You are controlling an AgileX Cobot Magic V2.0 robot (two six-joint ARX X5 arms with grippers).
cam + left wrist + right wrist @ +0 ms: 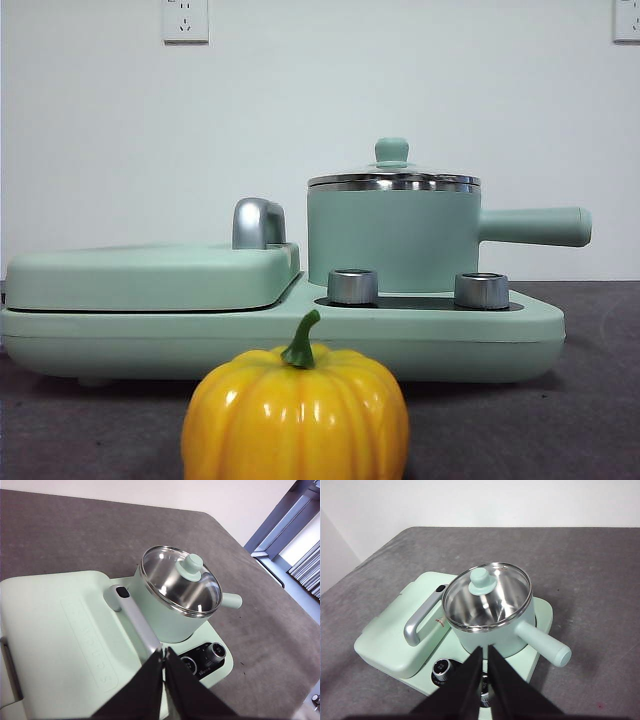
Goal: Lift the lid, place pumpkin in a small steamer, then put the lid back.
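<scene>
Both grippers hover clenched, empty; one should open, then pinch the clear glass lid (486, 596) by its knob, lifting straight off the mint-green steamer pot (492, 632).

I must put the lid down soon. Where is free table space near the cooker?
Bare grey table lies beyond the small steamer handle side, and behind the cooker. In the front view, the pumpkin takes the middle strip before the cooker; free patches lie either side of it. The lid is still on.

Glossy plastic pumpkin (296, 418), clear glass lid (487, 596), matt mint steamer (390, 237) with chrome rim.
</scene>
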